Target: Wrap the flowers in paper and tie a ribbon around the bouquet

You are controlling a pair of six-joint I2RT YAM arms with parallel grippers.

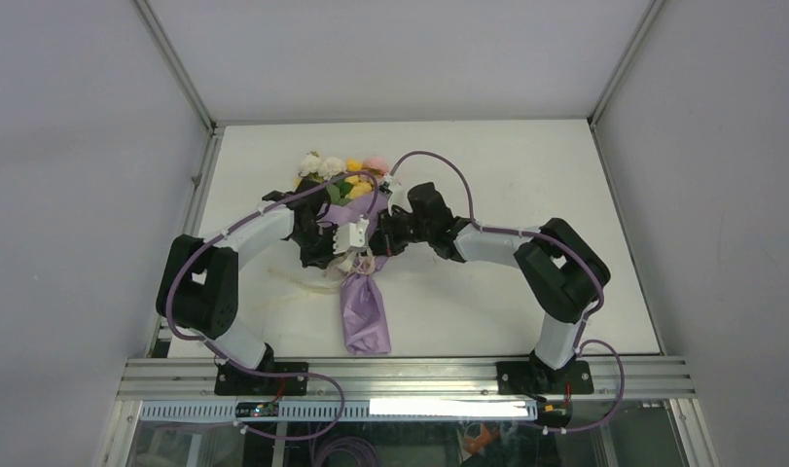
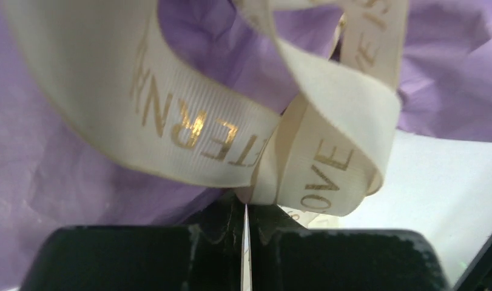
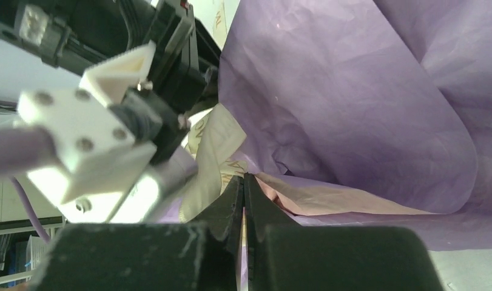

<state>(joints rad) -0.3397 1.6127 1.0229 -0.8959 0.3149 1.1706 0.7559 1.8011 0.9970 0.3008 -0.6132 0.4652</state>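
The left arm [image 1: 259,229] and right arm [image 1: 492,243] hid the middle of the bouquet [image 1: 364,306]; blooms pointed far, tail near; left gripper [image 2: 246,209] pinched the ribbon [image 2: 188,127]; right gripper [image 3: 243,182] pressed together.

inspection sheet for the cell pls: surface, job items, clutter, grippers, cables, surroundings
surface: white table, a few faint marks.
job's things: bouquet lies mid-table, narrow end toward the arm bases; lilac paper crinkled; flowers show at the far end. Cream ribbon with gold lettering is looped at the cone's waist, and a loose tail trails left on the table.
clutter: nothing seen.
grippers: left gripper shut, pinching the ribbon at the loop's base. Right gripper shut, tips at the ribbon and paper fold; a hold cannot be told.
cables: purple cables run along both arms; no snag seen.
surroundings: grey walls, aluminium front rail.
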